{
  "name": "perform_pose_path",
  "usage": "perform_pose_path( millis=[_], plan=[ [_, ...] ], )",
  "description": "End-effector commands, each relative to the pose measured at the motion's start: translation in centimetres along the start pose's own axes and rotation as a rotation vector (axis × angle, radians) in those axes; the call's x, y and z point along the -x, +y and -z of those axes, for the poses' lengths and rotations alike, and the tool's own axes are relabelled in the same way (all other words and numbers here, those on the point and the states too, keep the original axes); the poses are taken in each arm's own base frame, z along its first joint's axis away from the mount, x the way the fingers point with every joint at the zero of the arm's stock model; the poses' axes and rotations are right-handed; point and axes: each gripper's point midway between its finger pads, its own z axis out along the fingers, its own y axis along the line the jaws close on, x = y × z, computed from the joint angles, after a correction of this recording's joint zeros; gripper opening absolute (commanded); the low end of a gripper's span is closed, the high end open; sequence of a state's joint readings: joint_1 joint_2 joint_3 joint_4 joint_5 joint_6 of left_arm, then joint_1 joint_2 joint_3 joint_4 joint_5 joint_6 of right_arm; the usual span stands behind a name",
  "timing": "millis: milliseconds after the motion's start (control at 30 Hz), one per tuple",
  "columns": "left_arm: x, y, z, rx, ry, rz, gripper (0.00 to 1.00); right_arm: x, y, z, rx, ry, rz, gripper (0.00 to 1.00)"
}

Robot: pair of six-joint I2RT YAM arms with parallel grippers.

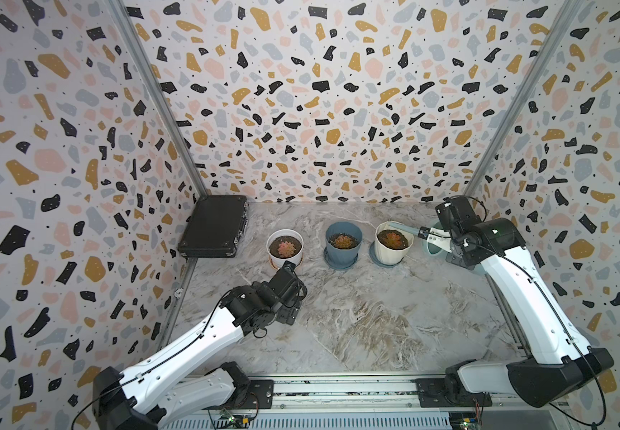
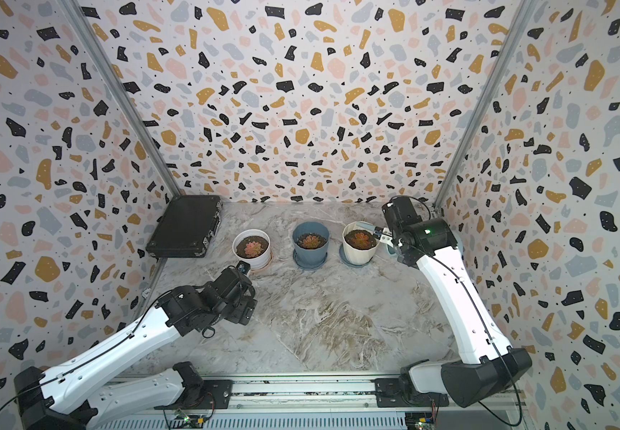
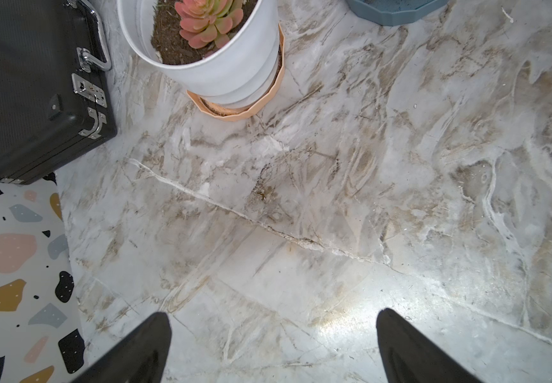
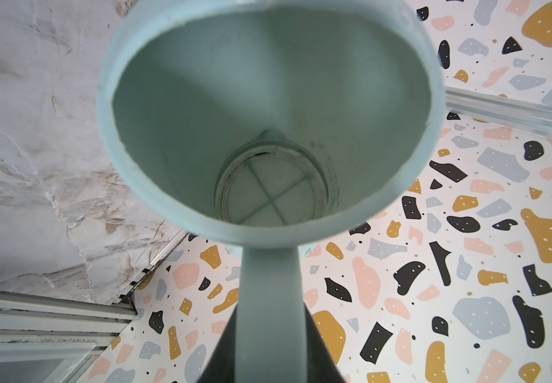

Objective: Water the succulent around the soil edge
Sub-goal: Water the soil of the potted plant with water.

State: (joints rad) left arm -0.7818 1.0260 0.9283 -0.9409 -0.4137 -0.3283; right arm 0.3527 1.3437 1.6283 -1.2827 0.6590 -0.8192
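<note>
Three potted succulents stand in a row at the back of the marble table. The rightmost succulent (image 1: 391, 238) (image 2: 360, 238) grows in a cream ribbed pot (image 1: 392, 255). My right gripper (image 1: 429, 235) (image 4: 269, 331) is shut on the handle (image 4: 269, 291) of a teal watering can (image 4: 268, 116). The can's spout (image 1: 401, 226) (image 2: 366, 226) reaches over the far right rim of the cream pot. No stream of water shows. My left gripper (image 3: 273, 313) hangs open over bare table, just in front of the white pot (image 3: 235, 66).
A blue pot (image 1: 342, 242) with a succulent stands in the middle and a white pot (image 1: 285, 247) on a peach saucer at the left. A shut black case (image 1: 213, 227) (image 3: 29, 93) lies at the back left. Patterned walls close three sides.
</note>
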Motion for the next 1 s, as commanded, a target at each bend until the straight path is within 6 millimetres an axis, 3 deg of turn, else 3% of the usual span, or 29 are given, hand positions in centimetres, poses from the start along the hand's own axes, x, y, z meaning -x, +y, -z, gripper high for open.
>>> perform_pose_path(
  millis=[0,967],
  plan=[
    [0.78,0.42,0.44,0.013,-0.038,0.01,0.99,-0.22,-1.69,1.47,-0.063,-0.022,-0.047,0.0],
    [0.81,0.49,0.51,0.013,-0.042,0.013,0.99,-0.08,-0.74,2.14,-0.047,-0.039,-0.028,0.0]
  ],
)
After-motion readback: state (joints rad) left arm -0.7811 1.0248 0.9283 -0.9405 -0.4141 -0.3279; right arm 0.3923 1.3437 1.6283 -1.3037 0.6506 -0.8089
